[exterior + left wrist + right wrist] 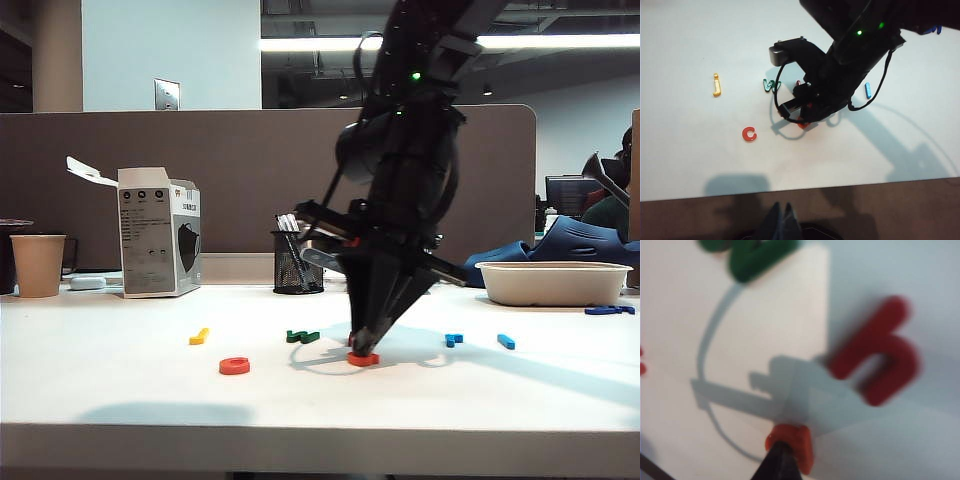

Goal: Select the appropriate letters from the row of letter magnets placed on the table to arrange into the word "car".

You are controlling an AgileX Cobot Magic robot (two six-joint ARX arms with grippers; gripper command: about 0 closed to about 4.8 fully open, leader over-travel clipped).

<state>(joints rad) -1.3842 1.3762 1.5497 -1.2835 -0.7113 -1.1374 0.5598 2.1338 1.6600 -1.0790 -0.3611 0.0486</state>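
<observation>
My right gripper [362,346] points down at the middle of the table [120,400] and is shut on the orange "a" [363,358], which sits at the table top [796,444]. To its left the orange-red "c" [234,366] lies alone, nearer the front edge [749,134]. The light blue "r" [454,339] lies to the right of the gripper. The dark red letter [879,357] and green letter [756,257] lie just beyond the "a". My left gripper [783,214] is shut, empty, off the table's near edge.
A yellow letter [199,336] lies at the left end of the row and a blue bar letter [506,341] at the right end. Along the back stand a paper cup [38,265], a cardboard box [158,235], a mesh pen holder [296,262] and a white bowl [553,283].
</observation>
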